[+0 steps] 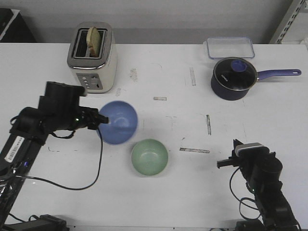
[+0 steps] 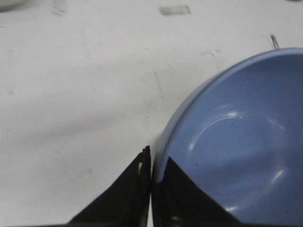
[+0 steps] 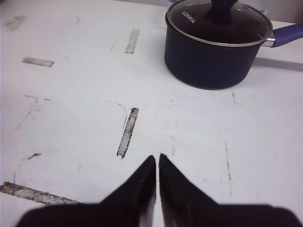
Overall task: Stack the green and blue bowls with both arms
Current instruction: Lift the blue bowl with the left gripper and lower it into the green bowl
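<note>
The blue bowl is tilted and held by its left rim in my left gripper, just up and left of the green bowl, which sits upright on the white table. In the left wrist view my left gripper is shut on the rim of the blue bowl, one finger inside and one outside. My right gripper hovers low at the front right, empty; in the right wrist view it is shut with nothing between the tips.
A toaster with a slice of bread stands at the back left. A dark blue saucepan with a glass lid and a clear plastic container stand at the back right; the saucepan also shows in the right wrist view. Worn tape marks dot the table.
</note>
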### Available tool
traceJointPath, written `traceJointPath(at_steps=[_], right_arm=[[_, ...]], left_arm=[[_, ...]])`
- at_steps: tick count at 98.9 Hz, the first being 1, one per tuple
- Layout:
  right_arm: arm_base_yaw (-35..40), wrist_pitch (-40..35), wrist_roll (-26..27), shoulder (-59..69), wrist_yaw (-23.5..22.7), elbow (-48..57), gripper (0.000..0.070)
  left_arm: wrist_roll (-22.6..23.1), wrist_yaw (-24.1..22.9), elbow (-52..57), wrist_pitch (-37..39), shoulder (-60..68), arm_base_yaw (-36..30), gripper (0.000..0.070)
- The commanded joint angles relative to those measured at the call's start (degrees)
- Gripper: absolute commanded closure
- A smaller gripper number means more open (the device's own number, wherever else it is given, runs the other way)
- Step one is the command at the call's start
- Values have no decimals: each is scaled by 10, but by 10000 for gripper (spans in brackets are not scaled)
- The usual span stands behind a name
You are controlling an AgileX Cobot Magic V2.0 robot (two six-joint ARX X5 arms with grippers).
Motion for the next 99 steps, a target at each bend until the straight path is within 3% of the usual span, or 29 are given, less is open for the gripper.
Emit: traceJointPath(at_steps=[1, 7, 8, 28, 99], right_arm=[[0, 5, -3, 3, 0, 4, 700], [0, 5, -3, 3, 0, 4, 699], [0, 5, -3, 3, 0, 4, 700], [0, 5, -3, 3, 0, 4, 700], [0, 5, -3, 3, 0, 4, 700]], left_arm=[[20, -4, 9, -4, 16, -39, 700], [32, -5, 9, -10, 28, -73, 700], [43, -9, 9, -15, 44, -104, 700], [45, -44, 9, -12, 99, -153, 700], [48, -47, 8, -11, 179, -189, 697]])
